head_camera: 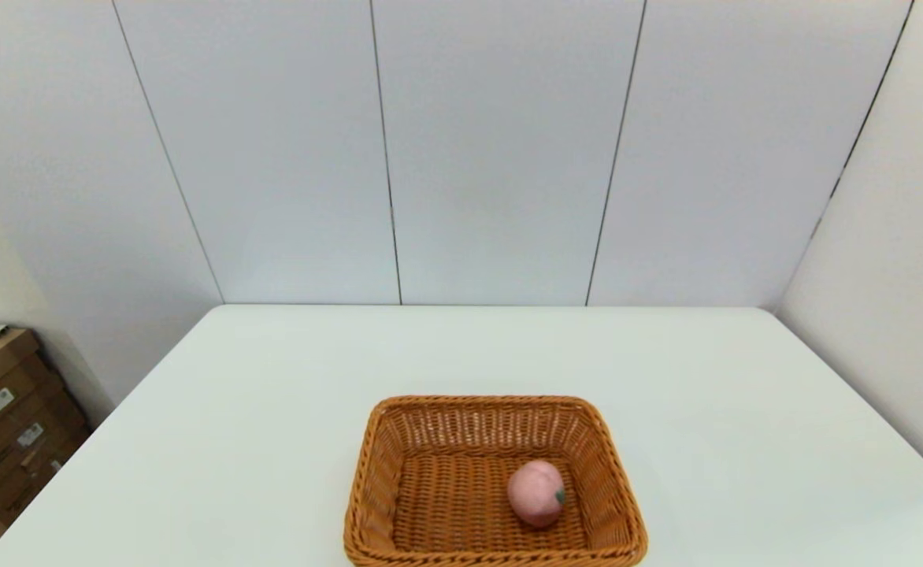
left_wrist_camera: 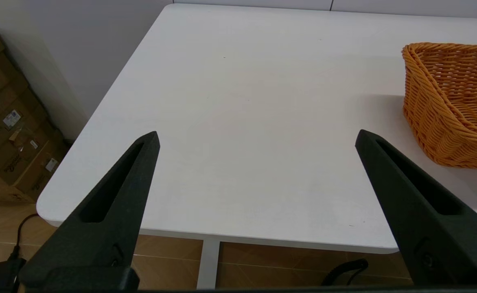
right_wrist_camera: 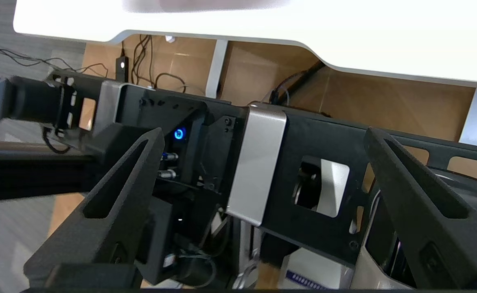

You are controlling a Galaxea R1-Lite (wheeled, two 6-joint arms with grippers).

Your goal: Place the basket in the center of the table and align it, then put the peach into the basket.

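White panelled walls back the worktop (head_camera: 272, 409), with the basket (head_camera: 495, 405) squared up near its front middle. Inside, right of centre on the woven floor, lies the peach (head_camera: 536, 493). Left pincer (left_wrist_camera: 257, 136) hangs spread beside the basket; right pincer (right_wrist_camera: 263, 136) is spread below the worktop edge. Judged complete: keep both arms withdrawn, nudging nothing

Orange-brown wicker basket (head_camera: 495, 482) squared on white table (head_camera: 272, 394), near edge, pink peach (head_camera: 536, 493) lying inside
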